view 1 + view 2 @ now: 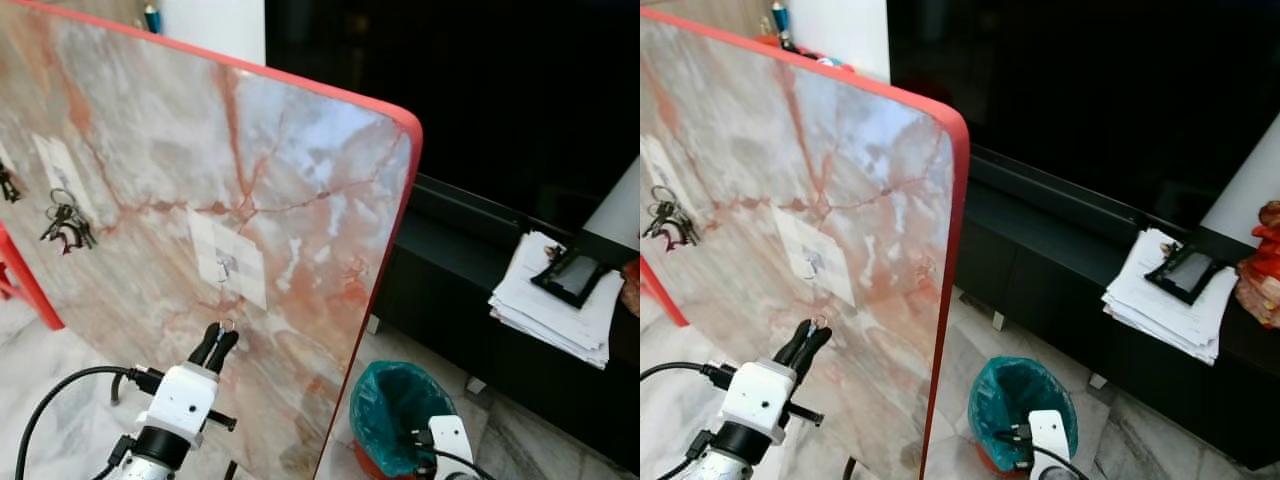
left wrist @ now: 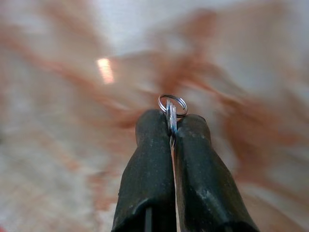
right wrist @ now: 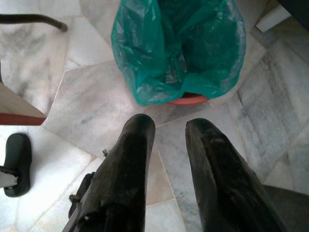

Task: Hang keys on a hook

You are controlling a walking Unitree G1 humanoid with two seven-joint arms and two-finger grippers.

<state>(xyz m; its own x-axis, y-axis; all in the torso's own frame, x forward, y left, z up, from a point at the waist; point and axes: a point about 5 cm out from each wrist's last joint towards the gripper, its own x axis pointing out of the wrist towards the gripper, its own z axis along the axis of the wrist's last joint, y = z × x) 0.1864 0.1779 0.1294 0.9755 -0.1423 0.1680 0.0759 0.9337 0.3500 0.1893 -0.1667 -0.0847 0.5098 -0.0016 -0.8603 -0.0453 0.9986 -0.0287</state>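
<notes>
My left gripper [image 1: 222,334] is raised before an upright marble-patterned board [image 1: 150,150] with a red rim. It is shut on a small silver key ring [image 2: 172,105], which pokes out past the fingertips [image 2: 152,125]. Just above it on the board is a small metal hook [image 1: 226,266] on a white square patch, with nothing hanging on it. Further left a bunch of keys [image 1: 66,227] hangs from another hook on the board. My right gripper [image 3: 166,126] hangs low with its fingers open over the marble floor.
A bin with a green bag [image 1: 395,405] stands on the floor right of the board. Behind it runs a low black cabinet [image 1: 440,270] carrying a paper stack [image 1: 560,300] and a dark device. A red figurine [image 1: 1262,265] stands at far right.
</notes>
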